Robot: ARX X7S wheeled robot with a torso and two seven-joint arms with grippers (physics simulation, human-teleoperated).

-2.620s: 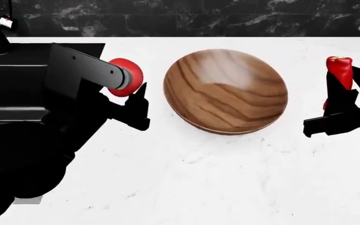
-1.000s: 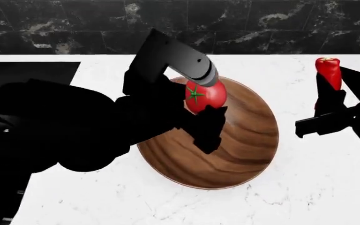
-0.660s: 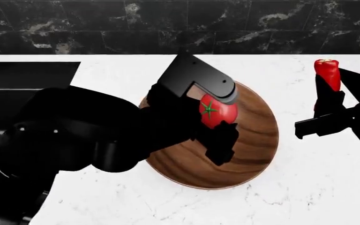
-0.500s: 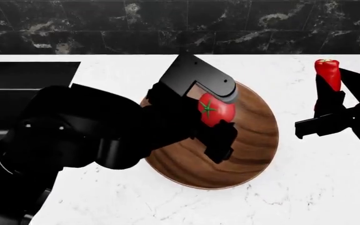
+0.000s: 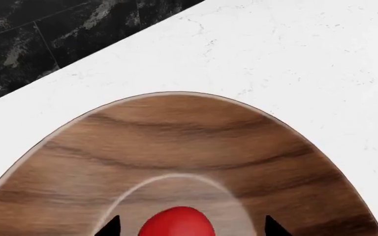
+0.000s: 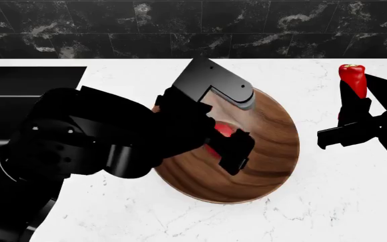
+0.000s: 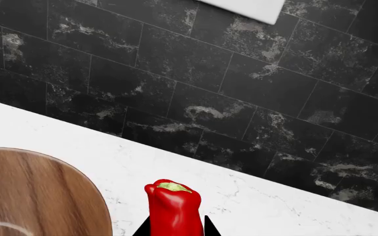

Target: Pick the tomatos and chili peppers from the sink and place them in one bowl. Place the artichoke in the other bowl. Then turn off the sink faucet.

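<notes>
My left gripper [image 5: 189, 230] is spread wide over the wooden bowl [image 5: 175, 147]; a tomato [image 5: 177, 223] lies inside. From the head, my arm hides most. My right gripper [image 7: 173, 230] pinches a chili pepper [image 7: 173, 206] above the white counter [image 7: 255, 201].

White marble countertop [image 6: 328, 201] with faint grey veining, filling the lower and right of the head view and ending at a black tiled wall along the top. A wooden bowl [image 6: 274, 151] rests directly on it at frame centre. The black sink [image 6: 25, 80] is recessed at upper left.
</notes>
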